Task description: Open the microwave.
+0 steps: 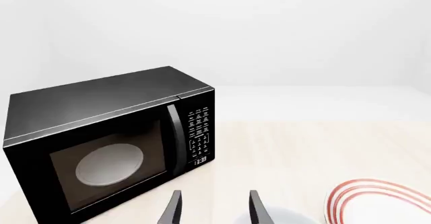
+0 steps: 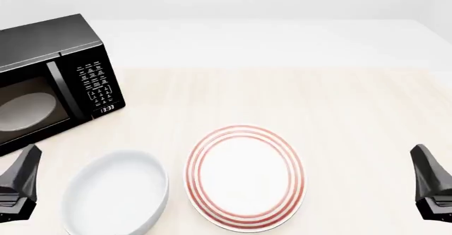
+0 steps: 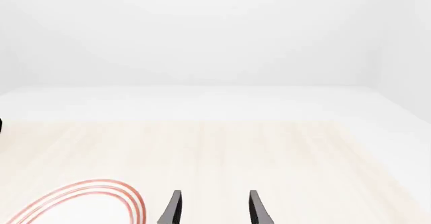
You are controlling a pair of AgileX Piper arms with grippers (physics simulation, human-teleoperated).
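We note the microwave (image 2: 50,81) ahead of the left gripper (image 1: 214,209), door shut, front angled toward us, long axis across the surface (image 2: 339,102). Both the left and right gripper (image 3: 214,209) jaws parted, holding nothing.

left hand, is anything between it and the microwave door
Nothing visible does. The left hand is open with bare table between it and the microwave, door shut. The white bowl and striped plate sit off to the side, nearer the table's middle.
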